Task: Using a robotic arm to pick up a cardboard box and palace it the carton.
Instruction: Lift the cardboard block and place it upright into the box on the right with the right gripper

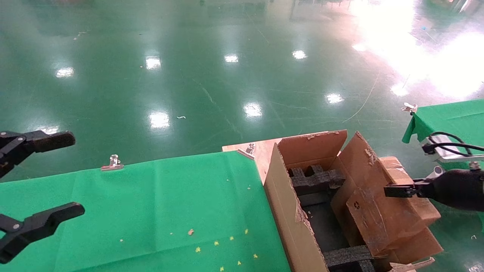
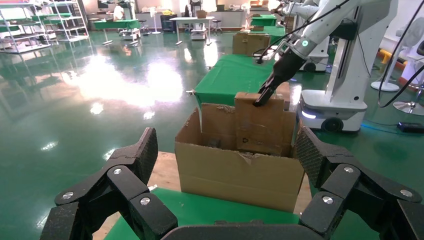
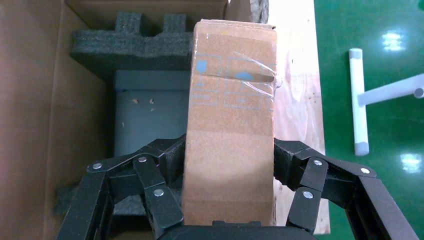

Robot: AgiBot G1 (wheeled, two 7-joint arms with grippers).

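My right gripper (image 1: pixel 393 190) is shut on the small brown cardboard box (image 1: pixel 382 215), which has tape strips and a recycling mark. It holds the box tilted over the right side of the large open carton (image 1: pixel 287 211), lower end inside. In the right wrist view the fingers (image 3: pixel 165 165) clamp both sides of the box (image 3: pixel 232 100), above black foam blocks (image 3: pixel 130 45) in the carton (image 3: pixel 30 100). The left wrist view shows the white arm with its green ring (image 2: pixel 305 43) holding the box (image 2: pixel 262 117) at the carton (image 2: pixel 235 175). My left gripper (image 1: pixel 75 173) is open and empty, far left.
A green cloth table (image 1: pixel 151 211) with metal clips (image 1: pixel 112 163) lies left of the carton. The carton stands on a wooden board (image 1: pixel 261 151). Another green table (image 1: pixel 453 117) is at the right. A white pipe (image 3: pixel 359 100) lies on the glossy green floor.
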